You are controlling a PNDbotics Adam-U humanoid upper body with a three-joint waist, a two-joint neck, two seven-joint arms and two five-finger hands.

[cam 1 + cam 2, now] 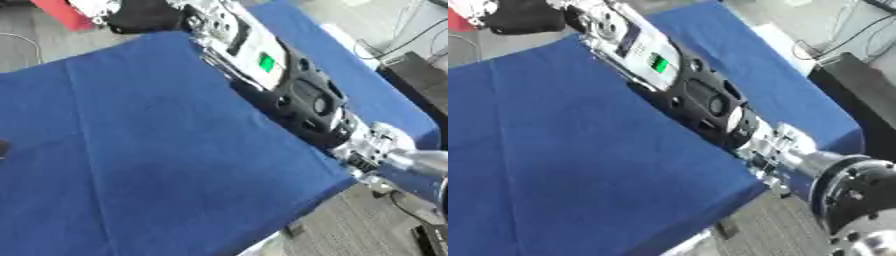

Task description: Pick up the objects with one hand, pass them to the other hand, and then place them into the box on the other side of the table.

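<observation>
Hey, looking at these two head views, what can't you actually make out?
- Right hand: at the top edge, fingers blurred; grip unreadable.
- Red thing: cut off by the left eye view's top edge; identity unclear.
- Left hand: in neither view.
- Dark shape: cut by the left edge.

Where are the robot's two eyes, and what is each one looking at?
Left eye view: sits in the head, tilted, looking down at the blue cloth; the right arm crosses it towards the top, a red thing at the top edge.
Right eye view: beside it, same look; the arm's silver joint looms nearer.
Both share cloth, arm, green light. No hand clearly shows.
</observation>
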